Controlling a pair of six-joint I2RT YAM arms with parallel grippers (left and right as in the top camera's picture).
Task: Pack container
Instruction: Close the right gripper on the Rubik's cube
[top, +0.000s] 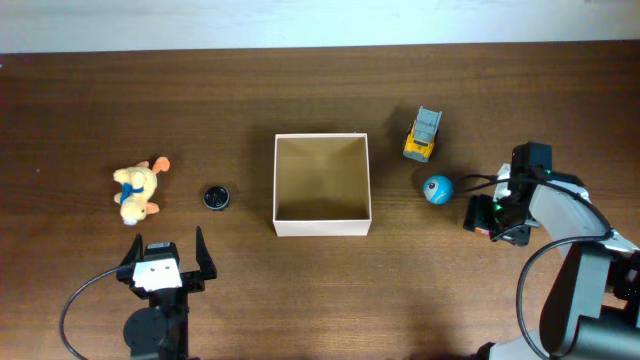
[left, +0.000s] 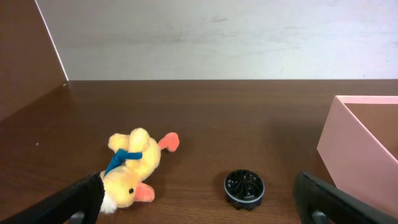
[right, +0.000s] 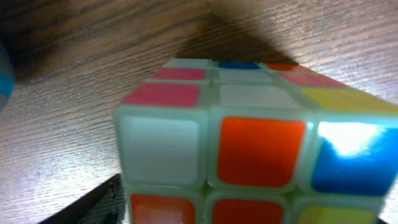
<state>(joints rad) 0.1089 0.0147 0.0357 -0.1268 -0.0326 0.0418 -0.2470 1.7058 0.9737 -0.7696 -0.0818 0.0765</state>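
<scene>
Placed at the middle of the table (top: 300, 90), the container (top: 322, 227) is judged light but crushable, best gripped at a wall's rim; the left gripper (top: 168, 240) is spread wide, while whether the right gripper (top: 487, 216) is closed on the cube (right: 249, 143) cannot be told.

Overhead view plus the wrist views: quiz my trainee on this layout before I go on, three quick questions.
1. True or false: the container already holds a toy.
2. Which lies nearest the plush duck? A) black disc B) yellow truck C) blue ball
3. Fill in: the right wrist view shows mostly a ___.
Key: 1 false; 2 A; 3 puzzle cube.
</scene>
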